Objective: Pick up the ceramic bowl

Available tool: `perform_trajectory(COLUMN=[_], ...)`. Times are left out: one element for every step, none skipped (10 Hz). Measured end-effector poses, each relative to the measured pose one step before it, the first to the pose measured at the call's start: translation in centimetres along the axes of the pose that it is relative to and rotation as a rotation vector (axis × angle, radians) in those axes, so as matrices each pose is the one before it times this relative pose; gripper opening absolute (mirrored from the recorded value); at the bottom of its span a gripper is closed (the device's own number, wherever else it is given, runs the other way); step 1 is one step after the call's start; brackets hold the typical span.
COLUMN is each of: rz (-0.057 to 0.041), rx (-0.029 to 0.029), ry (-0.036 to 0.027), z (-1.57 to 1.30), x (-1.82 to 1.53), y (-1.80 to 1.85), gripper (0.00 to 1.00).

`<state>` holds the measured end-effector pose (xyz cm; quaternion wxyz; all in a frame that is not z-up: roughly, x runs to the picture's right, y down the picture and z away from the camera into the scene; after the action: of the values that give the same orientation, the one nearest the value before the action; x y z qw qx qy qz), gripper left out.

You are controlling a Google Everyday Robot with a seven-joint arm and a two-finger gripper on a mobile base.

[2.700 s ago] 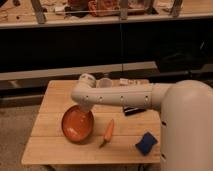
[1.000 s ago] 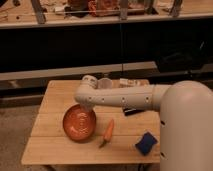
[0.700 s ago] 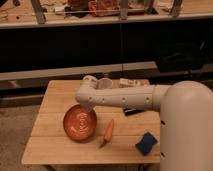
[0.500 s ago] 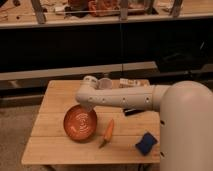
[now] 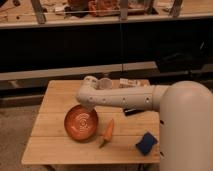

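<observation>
The ceramic bowl (image 5: pixel 81 123) is round, glossy and orange-brown, with concentric rings inside. It is at the left middle of the wooden table (image 5: pixel 55 147), tipped so that its inside faces the camera. My white arm reaches in from the right. My gripper (image 5: pixel 84 105) is at the arm's left end, right at the bowl's far rim, and the arm mostly hides it. Whether the bowl's near edge still touches the table is unclear.
A carrot (image 5: pixel 108 131) lies just right of the bowl. A blue sponge (image 5: pixel 146 142) is near the front right. A small pale cup (image 5: pixel 104 83) and a white packet (image 5: pixel 129 83) stand at the back. A dark shelf unit runs behind the table.
The bowl was already tipped up, showing its ringed inside to the camera, and has shifted slightly right. The arm's end has stayed at its far rim, shifting only slightly.
</observation>
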<state>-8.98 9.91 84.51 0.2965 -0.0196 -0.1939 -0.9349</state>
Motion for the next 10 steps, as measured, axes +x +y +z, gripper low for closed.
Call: perform_trajectory(rz=[-0.01069,-0.01364,-0.00763,-0.00650,-0.00561,-0.00999,-0.00989,-0.01001,-0.00817,-0.00906], rx=[0.00037,0.00041,0.00029,-0.00008,-0.00028,-0.00074,0.00095,0.00103,0.00093,0.00038], ry=[-0.00019,0.00111,0.00013,0.00039,0.00216,0.00221,0.00060,0.00144,0.00049,0.00053], z=[0.171,0.192,0.116,0.110,-0.032,-0.119,0.034,0.005,0.018,0.026], x=[-0.041,0.015,0.004,-0.010,0.015,-0.018,-0.121,-0.026,-0.063,-0.090], y=[0.036,0.043,0.002,0.042,0.036,0.120,0.086,0.020,0.023,0.044], gripper=[0.01,0.01,0.01,0.01,0.01,0.01,0.01,0.01,0.01,0.01])
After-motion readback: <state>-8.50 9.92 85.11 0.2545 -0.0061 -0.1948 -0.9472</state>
